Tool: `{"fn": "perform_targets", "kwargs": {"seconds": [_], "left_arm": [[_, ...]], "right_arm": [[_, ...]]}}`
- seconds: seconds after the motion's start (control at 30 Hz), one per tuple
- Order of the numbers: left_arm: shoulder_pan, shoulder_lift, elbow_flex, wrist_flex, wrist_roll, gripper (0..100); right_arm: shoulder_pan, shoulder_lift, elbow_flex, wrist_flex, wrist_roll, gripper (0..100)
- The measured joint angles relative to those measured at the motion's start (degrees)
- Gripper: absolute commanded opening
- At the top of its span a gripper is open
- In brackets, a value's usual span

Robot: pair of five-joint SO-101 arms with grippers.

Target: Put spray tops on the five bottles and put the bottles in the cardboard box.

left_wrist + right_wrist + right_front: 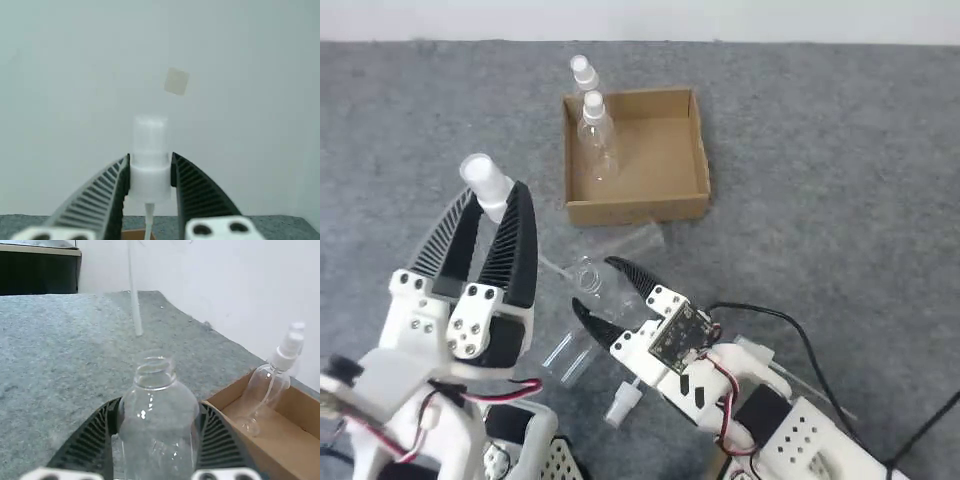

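Left pincer: closed on the collar of a spray top, held raised over the near left of the grey surface, with the dip tube hanging below it.

Right pincer: closed round the body of an open bottle, neck uncapped, held at near centre, just near of the cardboard box.

Box contents: one capped bottle is seen inside, at the left wall. A second capped bottle sits at the far left corner; whether it is inside or just beyond the wall cannot be settled.

A loose spray top is noted on the surface, near the right arm.

Judged step: tube to be fed into the neck, then the collar screwed down.

Risks:
- The tube tip appears off the neck axis; it could catch the rim and bend.
- The bottle is smooth and thin-walled; twisting could spin it in the jaws or squeeze it out.
- A tilted collar could be cross-threaded.
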State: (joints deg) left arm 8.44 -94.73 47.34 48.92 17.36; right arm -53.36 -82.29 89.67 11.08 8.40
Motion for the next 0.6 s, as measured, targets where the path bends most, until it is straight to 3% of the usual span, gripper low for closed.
{"fn": "perform_targets", "kwargs": {"seconds": [0.6], "left_arm": [[1.1, -1.8, 4.5, 0.0, 0.0, 1]], "right_arm": [[-2.0, 0.0, 0.0, 0.0, 0.1, 3.4]]}}
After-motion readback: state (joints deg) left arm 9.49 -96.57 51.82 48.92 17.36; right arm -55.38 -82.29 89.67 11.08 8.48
